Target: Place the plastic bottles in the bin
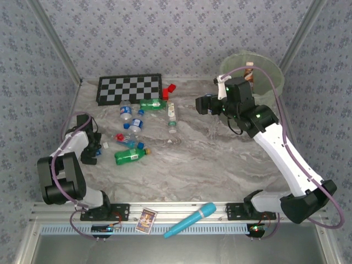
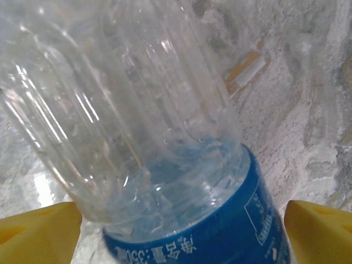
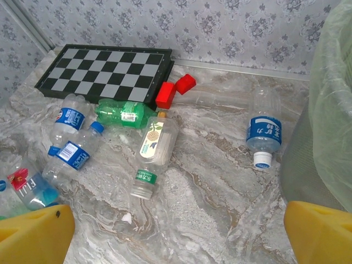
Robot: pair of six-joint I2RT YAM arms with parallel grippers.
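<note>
Several plastic bottles lie on the marble table: a green one, two clear ones with blue labels, another green one and a clear one with a cream label. My left gripper is low at the table's left, its jaws open either side of a clear bottle with a blue label. Its right finger stands apart from that bottle. My right gripper hangs open above bare table beside the bin. Another blue-labelled bottle lies close to the bin's wall.
A checkerboard lies at the back left with two red blocks by its corner. A turquoise microphone-shaped object and a small card rest on the near rail. Patterned walls close in the table.
</note>
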